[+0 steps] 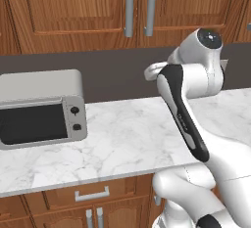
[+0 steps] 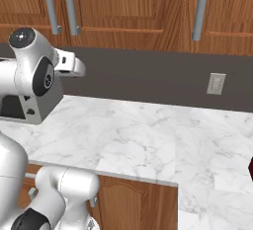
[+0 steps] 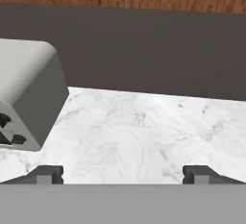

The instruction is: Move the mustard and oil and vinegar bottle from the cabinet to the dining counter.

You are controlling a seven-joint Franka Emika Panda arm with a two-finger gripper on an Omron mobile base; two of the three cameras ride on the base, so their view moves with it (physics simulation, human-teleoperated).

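While the toaster oven (image 1: 41,108) sits at left of the left base view on the marble worktop (image 1: 127,139), the cabinet (image 1: 78,7) runs along the top w/ doors closed, grey bar handles (image 1: 129,7) at upper centre. Hand view: gripper (image 3: 123,175) low centre, tips spread wide, nothing btwn them, over bare marble. Wall outlet (image 2: 216,83) at right of the right base view.

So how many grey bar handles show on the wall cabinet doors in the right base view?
3. Two handles hang close together at upper left, and one hangs at upper right. Their tops are cut off by the frame; more may lie outside it.
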